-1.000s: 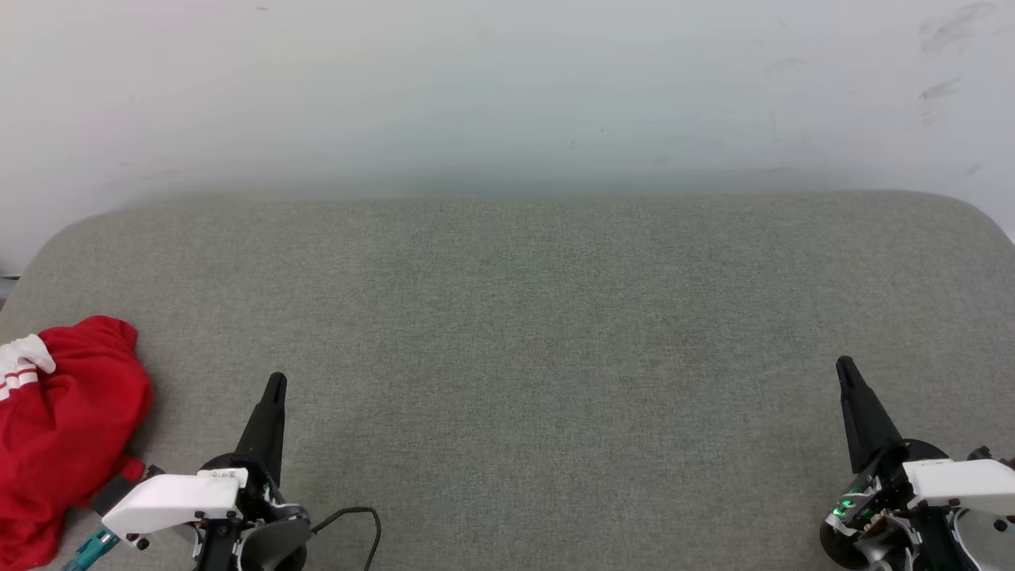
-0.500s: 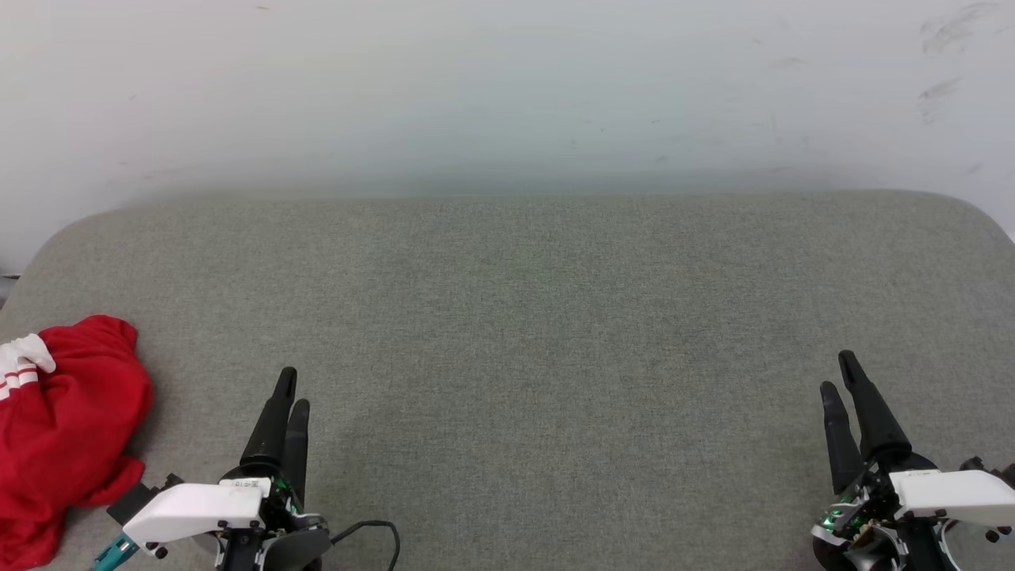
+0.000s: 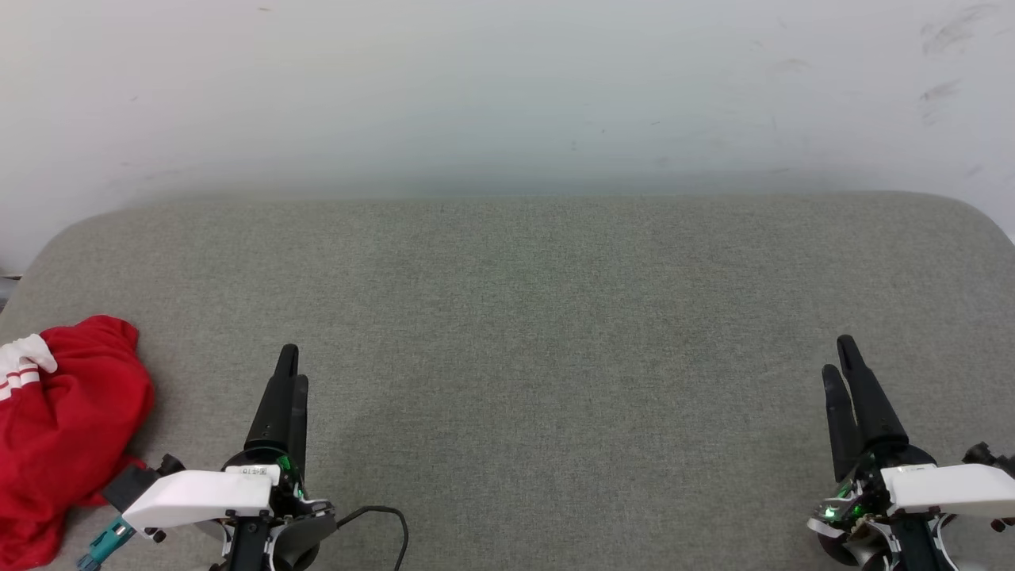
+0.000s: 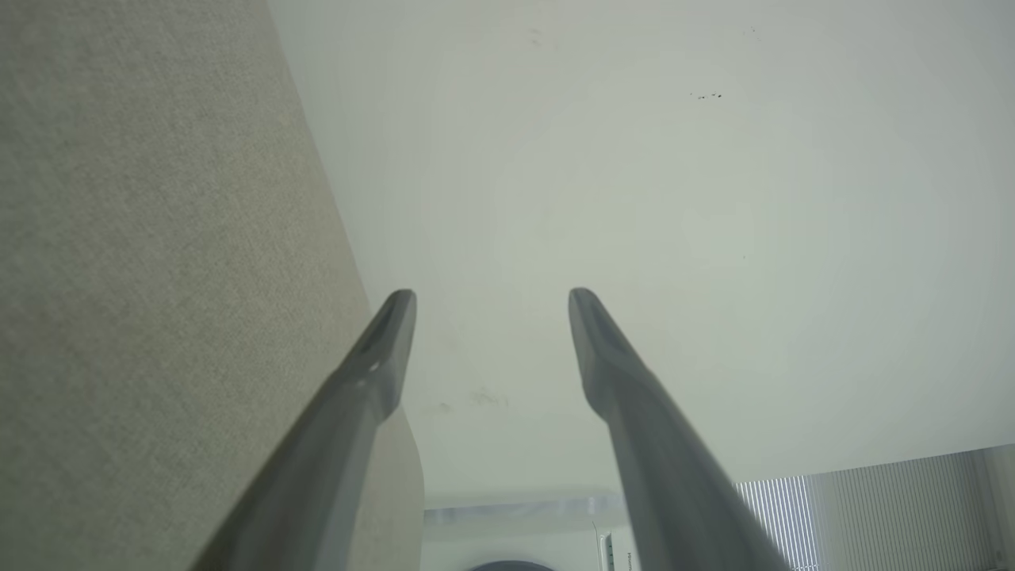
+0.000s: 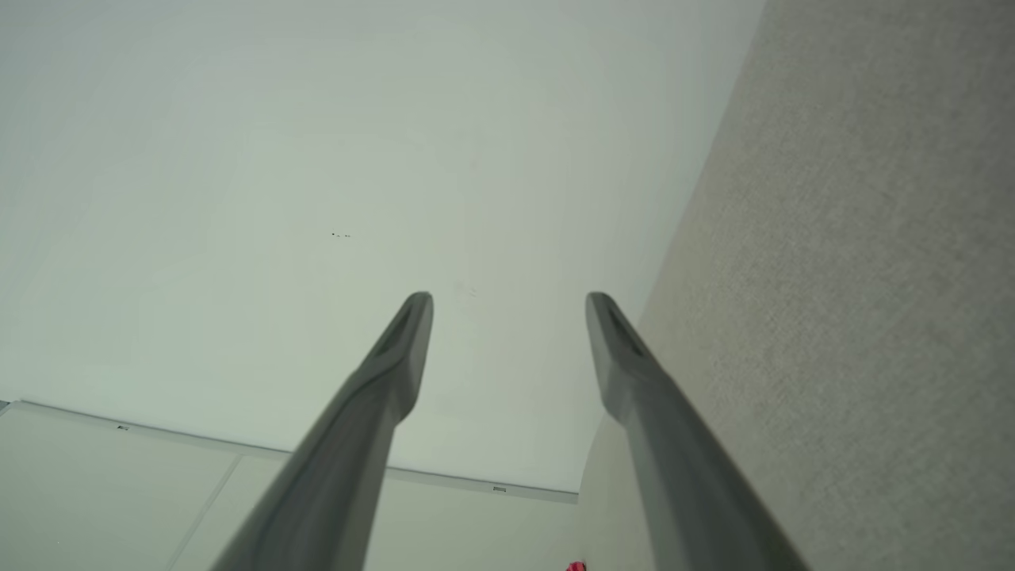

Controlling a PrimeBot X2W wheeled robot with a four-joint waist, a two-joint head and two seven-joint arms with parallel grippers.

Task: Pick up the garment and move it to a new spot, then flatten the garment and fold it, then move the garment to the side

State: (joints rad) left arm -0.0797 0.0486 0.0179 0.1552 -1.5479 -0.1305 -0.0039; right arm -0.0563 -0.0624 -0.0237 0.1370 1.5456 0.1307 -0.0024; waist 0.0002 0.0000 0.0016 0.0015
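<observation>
The garment (image 3: pixel 67 428), bright red with a white striped cuff, lies crumpled at the left edge of the grey padded surface (image 3: pixel 523 333). My left gripper (image 3: pixel 293 363) hovers to the right of it, apart from the cloth, fingers pointing away from me. In the left wrist view that gripper (image 4: pixel 490 295) stands open with nothing between its fingers. My right gripper (image 3: pixel 839 357) is at the lower right, far from the garment. The right wrist view shows this gripper (image 5: pixel 507 297) open and empty too.
A white wall (image 3: pixel 507 87) rises behind the grey surface. The surface has rounded far corners. A black cable (image 3: pixel 381 519) loops beside my left wrist.
Both grippers have opened from shut. Each has also crept a little forward over the surface. The garment has not moved.
</observation>
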